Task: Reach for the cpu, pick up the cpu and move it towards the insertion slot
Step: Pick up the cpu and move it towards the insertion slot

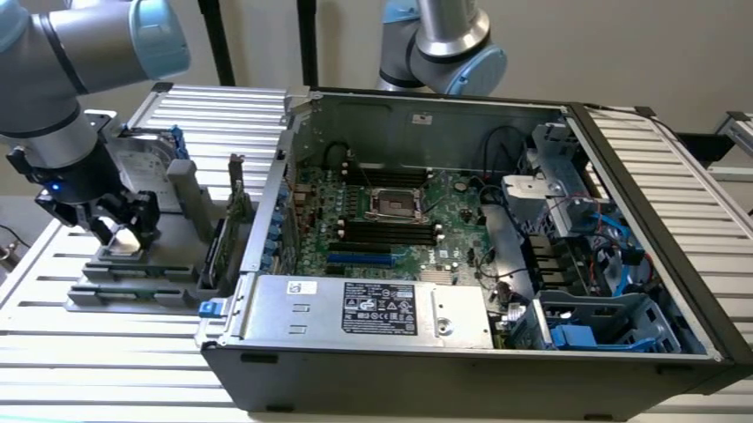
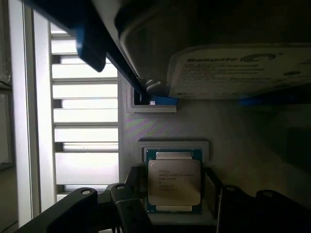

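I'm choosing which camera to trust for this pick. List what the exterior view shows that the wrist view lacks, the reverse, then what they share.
Exterior view: the open computer case, its motherboard with the insertion slot, and a second arm behind the case.
Wrist view: the cpu lying flat in its holder, with print on its metal top.
Shared: the hard drive with blue rails, the grey fixture, the slatted table, and the gripper down at that fixture.
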You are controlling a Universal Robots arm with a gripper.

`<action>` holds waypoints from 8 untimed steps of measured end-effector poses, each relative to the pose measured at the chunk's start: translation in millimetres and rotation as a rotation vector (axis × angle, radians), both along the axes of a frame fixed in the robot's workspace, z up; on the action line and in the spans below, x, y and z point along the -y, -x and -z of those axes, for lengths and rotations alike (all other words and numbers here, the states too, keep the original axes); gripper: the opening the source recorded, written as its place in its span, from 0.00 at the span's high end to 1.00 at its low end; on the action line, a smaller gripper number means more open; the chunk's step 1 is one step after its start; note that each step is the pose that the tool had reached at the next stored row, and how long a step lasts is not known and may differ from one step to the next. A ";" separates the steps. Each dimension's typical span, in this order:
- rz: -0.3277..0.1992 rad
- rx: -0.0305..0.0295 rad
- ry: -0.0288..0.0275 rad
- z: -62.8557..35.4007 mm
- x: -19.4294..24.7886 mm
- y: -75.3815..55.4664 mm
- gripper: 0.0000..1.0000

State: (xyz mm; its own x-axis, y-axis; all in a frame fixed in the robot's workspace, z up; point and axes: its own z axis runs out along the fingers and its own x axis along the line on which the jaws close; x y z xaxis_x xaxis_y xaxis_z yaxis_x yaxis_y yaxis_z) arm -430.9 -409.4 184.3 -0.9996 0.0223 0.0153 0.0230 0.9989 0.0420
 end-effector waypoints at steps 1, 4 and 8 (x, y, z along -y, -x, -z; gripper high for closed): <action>0.000 -0.0002 -0.0001 0.0 0.0 -0.2 0.38; 0.000 -0.0004 0.0000 -0.1 0.0 -0.7 0.38; 0.000 -0.0005 0.0000 -0.5 0.0 -0.9 0.45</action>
